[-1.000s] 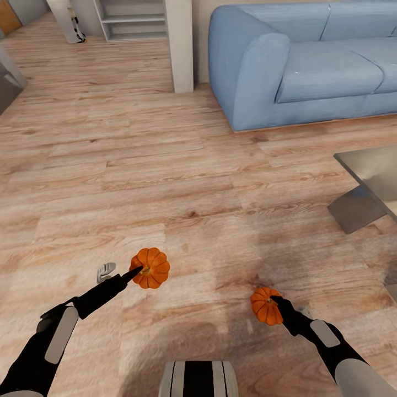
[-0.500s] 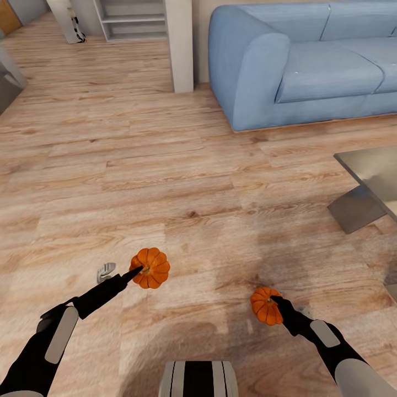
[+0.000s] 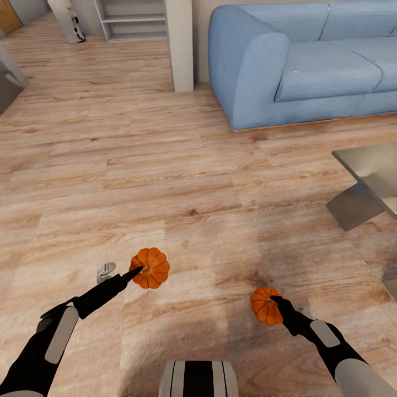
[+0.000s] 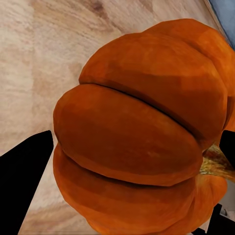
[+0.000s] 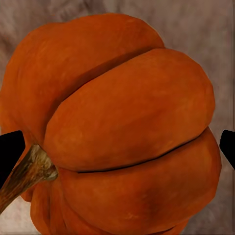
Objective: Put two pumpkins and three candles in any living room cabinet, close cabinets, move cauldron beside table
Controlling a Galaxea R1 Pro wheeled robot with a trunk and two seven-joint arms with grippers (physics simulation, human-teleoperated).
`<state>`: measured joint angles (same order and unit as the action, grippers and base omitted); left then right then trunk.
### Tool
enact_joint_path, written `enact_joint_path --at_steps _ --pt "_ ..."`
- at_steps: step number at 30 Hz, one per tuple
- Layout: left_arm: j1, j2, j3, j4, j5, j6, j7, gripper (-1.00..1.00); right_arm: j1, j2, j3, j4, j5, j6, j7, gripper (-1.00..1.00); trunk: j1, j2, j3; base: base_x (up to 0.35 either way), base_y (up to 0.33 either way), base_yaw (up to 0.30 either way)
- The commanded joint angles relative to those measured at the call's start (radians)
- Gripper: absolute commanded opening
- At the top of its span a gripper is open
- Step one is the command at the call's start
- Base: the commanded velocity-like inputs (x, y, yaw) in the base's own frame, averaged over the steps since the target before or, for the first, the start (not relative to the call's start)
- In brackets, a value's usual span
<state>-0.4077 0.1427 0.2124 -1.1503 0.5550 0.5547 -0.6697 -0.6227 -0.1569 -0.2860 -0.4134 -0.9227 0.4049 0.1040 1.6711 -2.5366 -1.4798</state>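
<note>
Holding one pumpkin (image 3: 150, 267) clamped in my left tool (image 3: 138, 270) and the second pumpkin (image 3: 266, 305) clamped in my right tool (image 3: 274, 301), both carried above the plank floor (image 3: 165, 182), I saw the table (image 3: 372, 171) ahead to my right but no cabinet; I judged a turn came next.

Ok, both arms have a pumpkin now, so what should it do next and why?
Probably turn the base to look for a cabinet. The left pincer holds one pumpkin and the right pincer the other pumpkin, both off the floor, facing the sofa.
</note>
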Motion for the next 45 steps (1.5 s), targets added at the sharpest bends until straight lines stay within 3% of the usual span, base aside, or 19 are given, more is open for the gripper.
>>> enact_joint_path --at_steps 1,12,25,32,45 --pt "0.000 0.000 0.001 0.000 0.005 0.007 0.001 -1.00 0.000 0.000 -0.005 0.001 0.007 0.006 0.000 -1.00 0.000 0.000 -0.001 -0.035 0.000 0.000" --pt "0.000 0.000 0.001 0.000 0.007 0.009 -0.002 -1.00 0.000 0.000 -0.005 0.000 0.007 0.006 0.000 -1.00 0.000 0.000 -0.001 -0.008 0.000 0.000" --pt "0.000 0.000 0.001 0.000 0.005 0.011 0.003 -1.00 0.000 0.002 -0.006 -0.004 0.006 0.005 0.008 -1.00 -0.006 0.003 0.050 0.000 0.000 0.000" --pt "0.000 0.001 0.001 0.000 0.003 0.013 0.005 -1.00 0.001 0.000 -0.007 -0.017 0.006 0.004 0.117 -1.00 -0.009 0.004 0.077 0.000 0.000 0.000" --pt "0.000 0.001 0.001 0.000 0.000 0.014 0.007 -1.00 0.005 0.005 -0.004 -0.082 0.005 0.006 0.154 -1.00 -0.015 0.008 0.127 0.000 0.000 0.000"
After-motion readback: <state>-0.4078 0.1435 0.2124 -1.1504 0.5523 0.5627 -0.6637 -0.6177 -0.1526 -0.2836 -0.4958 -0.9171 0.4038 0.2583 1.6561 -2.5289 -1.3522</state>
